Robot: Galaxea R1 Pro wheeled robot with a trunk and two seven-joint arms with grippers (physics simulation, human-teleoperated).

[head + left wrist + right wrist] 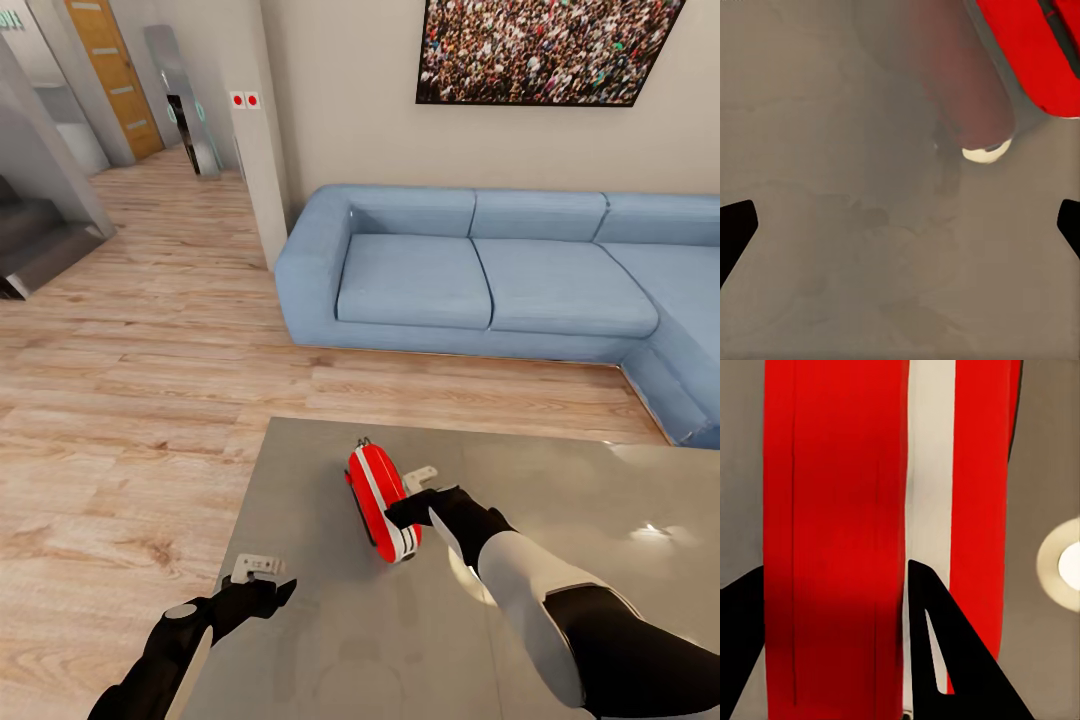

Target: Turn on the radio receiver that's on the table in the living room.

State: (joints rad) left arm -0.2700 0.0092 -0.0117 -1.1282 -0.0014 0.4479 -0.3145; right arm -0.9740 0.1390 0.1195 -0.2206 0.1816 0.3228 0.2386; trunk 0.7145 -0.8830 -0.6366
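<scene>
At the left, the left gripper (262, 578) hovers just over the near-left part of the table (560, 640), its fingers spread wide and holding nothing; its wrist camera looks down on bare grey top with a corner of red casing at the edge. Right of it, one radio receiver (378, 500) stands on its narrow edge near the table's far-left corner, well apart from the single blue sectional sofa (480, 275) beyond. The right gripper (418, 497) is at the radio's right flank; in its wrist view two dark fingers (945, 652) straddle the red shell, the right one over the white trim (930, 457), but whether they press or clamp it I cannot tell. The radio looks like a rigid, smooth, light plastic box, so it would probably tip or slide under a sideways push. Steadying its broad red faces seems safer than gripping the glossy rim.
</scene>
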